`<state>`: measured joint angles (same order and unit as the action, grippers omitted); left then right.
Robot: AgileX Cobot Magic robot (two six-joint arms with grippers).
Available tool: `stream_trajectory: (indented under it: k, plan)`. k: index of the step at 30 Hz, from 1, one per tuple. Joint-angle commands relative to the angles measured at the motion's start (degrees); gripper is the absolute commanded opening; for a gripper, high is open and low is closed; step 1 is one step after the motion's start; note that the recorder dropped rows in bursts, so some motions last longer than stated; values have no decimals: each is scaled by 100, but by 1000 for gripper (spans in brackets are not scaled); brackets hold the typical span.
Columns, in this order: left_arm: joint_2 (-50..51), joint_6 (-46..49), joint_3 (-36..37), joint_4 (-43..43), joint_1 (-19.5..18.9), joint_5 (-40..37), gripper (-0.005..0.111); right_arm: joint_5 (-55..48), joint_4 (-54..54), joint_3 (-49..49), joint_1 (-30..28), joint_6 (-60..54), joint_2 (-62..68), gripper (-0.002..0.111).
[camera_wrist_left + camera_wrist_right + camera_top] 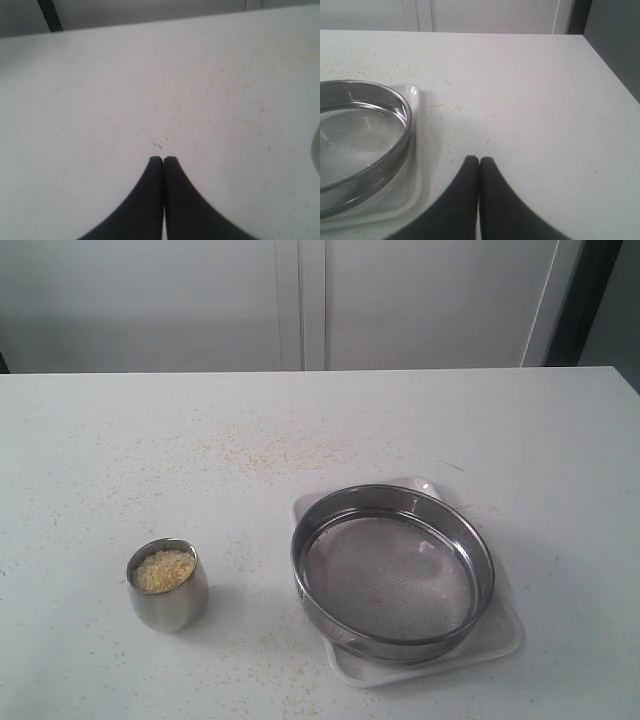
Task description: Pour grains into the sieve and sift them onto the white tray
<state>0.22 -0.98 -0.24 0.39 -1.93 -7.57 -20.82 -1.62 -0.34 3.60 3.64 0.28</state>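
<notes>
Left end effector (163,160) and right end effector (479,160) hover with fingers pressed together, empty, above the counter (450,420). The sieve (390,580) sits on the white tray (505,637) at 4 o'clock, probably so siftings land there. The grains (164,570) fill the upright steel cup (168,602) at 8 o'clock, handy for the left arm. Crumbs (270,450) speckle the white counter; pale cabinet doors (300,300) stand at 12 o'clock

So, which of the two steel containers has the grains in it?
The small rounded cup, standing alone on the table: yellowish grains fill it. The wide sieve, sitting on the white tray, shows bare mesh.
</notes>
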Motion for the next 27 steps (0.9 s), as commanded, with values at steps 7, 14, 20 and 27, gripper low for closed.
stream_trajectory:
  k: [7,14,20,27]
  plan:
    - [-22,-1,24,-6,33,1698,0,79,-9,34,-16,5,-28,0]
    - [-22,-1,24,-6,33,1698,0,79,-9,34,-16,5,-28,0]
    - [-22,-1,24,-39,33,1754,0,79,-9,34,-16,5,-28,0]
    - [-22,-1,24,-39,33,2227,0,79,-9,34,-16,5,-28,0]
